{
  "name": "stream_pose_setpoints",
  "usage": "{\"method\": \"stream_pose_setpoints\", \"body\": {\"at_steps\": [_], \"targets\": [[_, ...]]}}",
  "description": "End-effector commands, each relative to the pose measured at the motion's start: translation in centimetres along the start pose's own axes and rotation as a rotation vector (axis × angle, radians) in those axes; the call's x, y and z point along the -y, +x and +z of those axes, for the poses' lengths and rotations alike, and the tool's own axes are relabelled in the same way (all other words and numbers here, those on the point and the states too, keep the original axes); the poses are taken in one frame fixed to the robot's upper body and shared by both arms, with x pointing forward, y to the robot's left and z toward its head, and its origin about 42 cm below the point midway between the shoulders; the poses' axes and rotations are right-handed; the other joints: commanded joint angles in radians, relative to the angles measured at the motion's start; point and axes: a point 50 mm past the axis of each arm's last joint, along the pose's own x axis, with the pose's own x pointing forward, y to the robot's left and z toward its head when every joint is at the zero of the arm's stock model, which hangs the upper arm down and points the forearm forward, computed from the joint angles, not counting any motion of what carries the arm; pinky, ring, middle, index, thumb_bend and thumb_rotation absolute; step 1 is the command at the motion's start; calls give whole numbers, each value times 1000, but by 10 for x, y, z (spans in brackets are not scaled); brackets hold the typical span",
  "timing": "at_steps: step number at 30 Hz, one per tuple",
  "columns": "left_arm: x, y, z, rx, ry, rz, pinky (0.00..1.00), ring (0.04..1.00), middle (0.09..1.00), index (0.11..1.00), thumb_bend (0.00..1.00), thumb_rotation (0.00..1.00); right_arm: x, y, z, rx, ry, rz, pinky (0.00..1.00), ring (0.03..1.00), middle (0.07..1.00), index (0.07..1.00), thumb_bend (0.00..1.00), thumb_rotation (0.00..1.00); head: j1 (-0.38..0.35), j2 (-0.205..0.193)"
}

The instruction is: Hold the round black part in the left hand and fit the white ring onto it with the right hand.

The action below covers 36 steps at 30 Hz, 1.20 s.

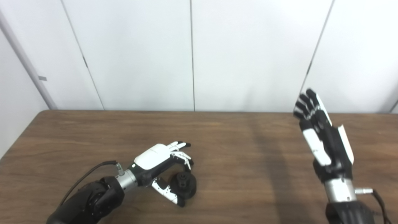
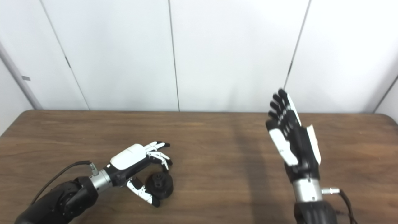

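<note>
**No ring in sight, black part only loosely caged: slip and stall risks**

Wooden table (image 1: 236, 140) filling the lower frame, white panelled wall (image 1: 192, 53) behind. No white ring visible anywhere on it in either eye view; possibly out of frame or hidden, cannot tell. Biggest risk: right-hand step stalls with nothing to fetch.

Right hand (image 1: 323, 137) raised upright well above the table at the right, palm turned inward, fingers extended and slightly apart, holding nothing. Well apart from the work. Long reach needed to get anywhere useful; risk of sweeping across the part on the way in.

Left hand (image 1: 161, 161) low over the table at lower left, fingers curled down over the round black part (image 1: 184, 184), thumb angled along its near side. Fingers look arched around it rather than pressed tight; real contact hard to confirm. Part seems to rest on the table, hub facing up.

Likely failure modes, judged from this: lifting with a loose cage lets the round part roll or drop out; thumb squeeze from one side pushes it sliding across the smooth wood; tilted hold puts the hub off-axis, so any ring jams or skews on fitting.
</note>
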Motion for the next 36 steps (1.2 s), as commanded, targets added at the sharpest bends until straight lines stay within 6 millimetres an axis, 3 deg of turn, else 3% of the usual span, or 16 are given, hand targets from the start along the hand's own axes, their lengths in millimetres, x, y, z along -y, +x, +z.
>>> {"method": "stream_pose_setpoints", "body": {"at_steps": [1, 4, 17, 29, 33, 36], "targets": [[-7, 6, 8, 48, 23, 10, 1000, 982, 758, 481, 524, 63, 3, 11, 22, 95, -19, -11, 916, 926, 936, 955, 458, 726, -9, 3], [-4, 10, 14, 75, 30, 5, 1000, 980, 761, 481, 524, 60, 4, 13, 29, 120, -53, -13, 869, 902, 920, 945, 462, 739, -29, 9], [-2, 27, 21, 131, 70, 12, 1000, 971, 745, 479, 524, 60, 22, 9, 67, 183, -87, -18, 862, 918, 933, 951, 489, 751, -102, 15], [-4, 31, 18, 151, 77, 8, 1000, 967, 745, 480, 524, 61, 57, -13, 75, 137, -238, -57, 849, 900, 929, 924, 481, 706, -169, 15], [-5, 29, 17, 149, 73, 1, 1000, 968, 745, 480, 524, 60, 66, -18, 76, 105, -279, -85, 851, 902, 922, 902, 455, 616, -197, 17], [-4, 27, 15, 146, 66, -6, 1000, 970, 743, 480, 524, 60, 71, -19, 77, 104, -372, -115, 797, 876, 909, 876, 431, 514, -215, 21]]}}
